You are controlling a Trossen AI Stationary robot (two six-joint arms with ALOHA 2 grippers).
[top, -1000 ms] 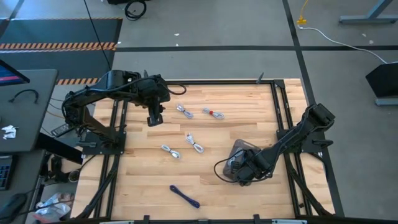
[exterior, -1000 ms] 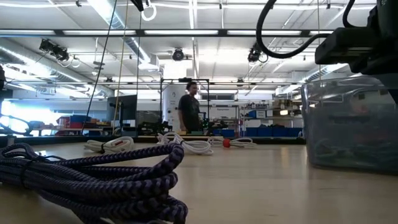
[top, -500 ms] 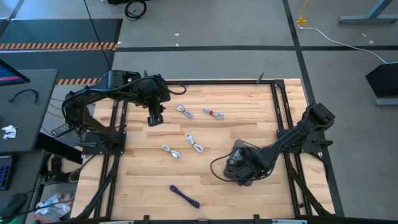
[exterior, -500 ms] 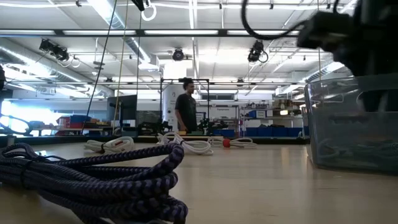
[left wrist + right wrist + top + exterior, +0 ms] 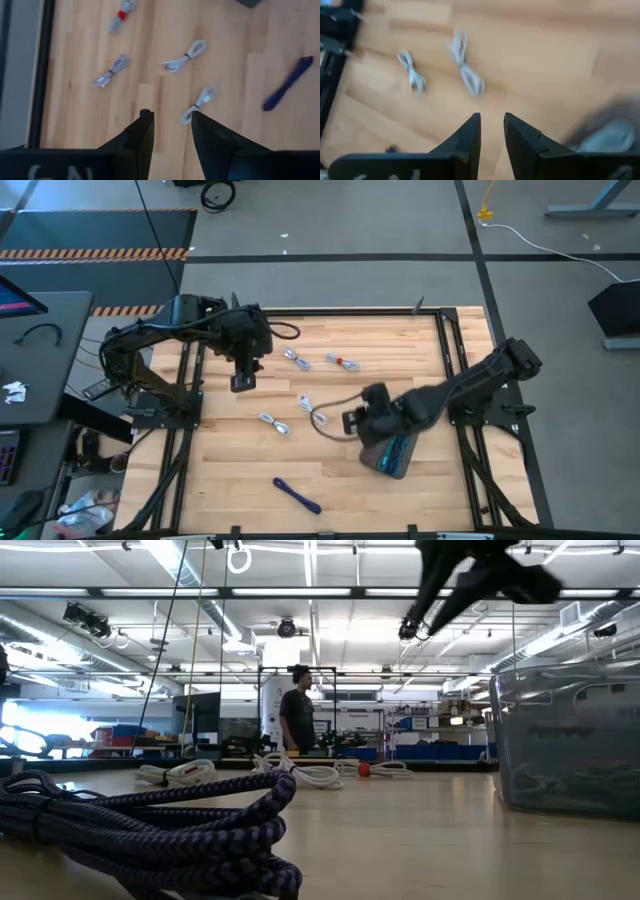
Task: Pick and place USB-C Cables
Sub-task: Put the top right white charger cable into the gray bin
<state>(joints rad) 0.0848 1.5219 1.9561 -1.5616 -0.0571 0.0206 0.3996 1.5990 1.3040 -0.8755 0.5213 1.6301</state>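
Note:
Several white-grey USB-C cables lie flat on the wooden table: one (image 5: 296, 359), one with a red tie (image 5: 343, 362), one (image 5: 313, 411) and one (image 5: 274, 423). A dark blue-purple cable (image 5: 297, 495) lies near the front edge and fills the low view's foreground (image 5: 150, 830). The grey translucent tray (image 5: 392, 452) holds teal cables. My right gripper (image 5: 350, 422) hangs open and empty (image 5: 492, 125) just left of the tray, above the table. My left gripper (image 5: 241, 380) hangs open (image 5: 171, 120) high over the table's left part, with nothing between its fingers.
Black frame rails run along the table's left (image 5: 190, 410) and right (image 5: 460, 380) sides. The tray stands at the right in the low view (image 5: 565, 740). A person (image 5: 300, 720) stands far off in the room behind the table.
My right gripper has risen out of the tray and swung toward the table's left and far side, rolling as it went; the tray and its teal cables now show uncovered. My left gripper has tipped slightly in place.

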